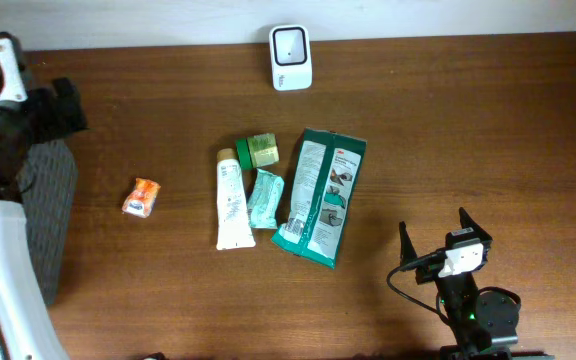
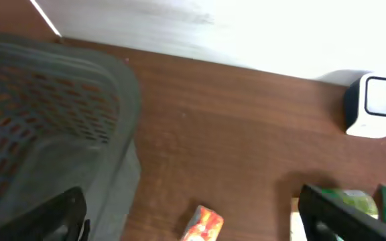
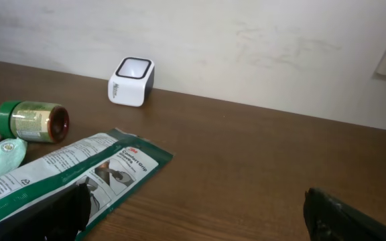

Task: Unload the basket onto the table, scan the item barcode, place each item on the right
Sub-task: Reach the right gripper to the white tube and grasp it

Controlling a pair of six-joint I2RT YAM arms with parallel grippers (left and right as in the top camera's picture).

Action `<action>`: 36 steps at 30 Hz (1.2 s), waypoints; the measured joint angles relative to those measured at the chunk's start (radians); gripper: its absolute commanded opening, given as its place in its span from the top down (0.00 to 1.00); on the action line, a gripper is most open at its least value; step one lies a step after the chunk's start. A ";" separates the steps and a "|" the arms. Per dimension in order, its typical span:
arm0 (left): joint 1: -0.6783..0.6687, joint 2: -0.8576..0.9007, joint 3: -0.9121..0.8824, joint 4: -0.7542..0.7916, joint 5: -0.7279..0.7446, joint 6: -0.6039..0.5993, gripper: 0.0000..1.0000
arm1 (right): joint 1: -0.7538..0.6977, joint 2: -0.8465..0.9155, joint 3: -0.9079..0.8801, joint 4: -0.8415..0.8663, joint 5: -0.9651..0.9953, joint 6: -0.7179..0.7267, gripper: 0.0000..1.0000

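Note:
A white barcode scanner (image 1: 290, 57) stands at the table's far edge; it also shows in the left wrist view (image 2: 374, 106) and the right wrist view (image 3: 131, 82). A small orange packet (image 1: 141, 196) lies alone on the wood, seen below my open left gripper (image 2: 189, 201), which holds nothing. A white tube (image 1: 231, 203), a green jar (image 1: 258, 150), a teal sachet (image 1: 265, 198) and a large green package (image 1: 320, 195) lie grouped mid-table. My right gripper (image 1: 434, 225) rests open and empty near the front right, its view (image 3: 196, 201) facing the green package (image 3: 72, 177).
A grey mesh basket (image 1: 53, 200) sits at the left edge beside the left arm and fills the left of the left wrist view (image 2: 45, 100). A pale wall runs behind the table's far edge.

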 measured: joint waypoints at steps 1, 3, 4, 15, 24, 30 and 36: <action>0.009 0.000 0.000 0.000 0.005 0.007 0.00 | 0.000 0.000 0.000 0.000 0.000 0.000 0.02; 0.010 0.000 0.000 0.000 0.014 0.014 0.01 | 0.000 0.000 0.000 0.000 0.000 0.000 0.02; 0.010 0.000 0.000 0.000 0.015 0.015 0.00 | 0.000 0.000 0.000 0.000 0.000 0.000 0.02; 0.010 0.000 0.000 -0.002 0.019 0.019 0.01 | 0.000 0.136 0.243 -0.088 -0.298 0.098 0.02; 0.010 0.005 -0.003 -0.006 0.030 0.023 0.01 | 0.016 1.168 1.270 -0.793 -0.488 0.127 0.02; 0.010 0.005 -0.003 -0.005 0.030 0.026 0.01 | 0.306 1.707 1.654 -0.753 -0.515 0.140 0.02; 0.010 0.005 -0.003 -0.005 0.029 0.026 0.01 | 0.504 2.040 1.662 -0.629 -0.509 0.439 0.41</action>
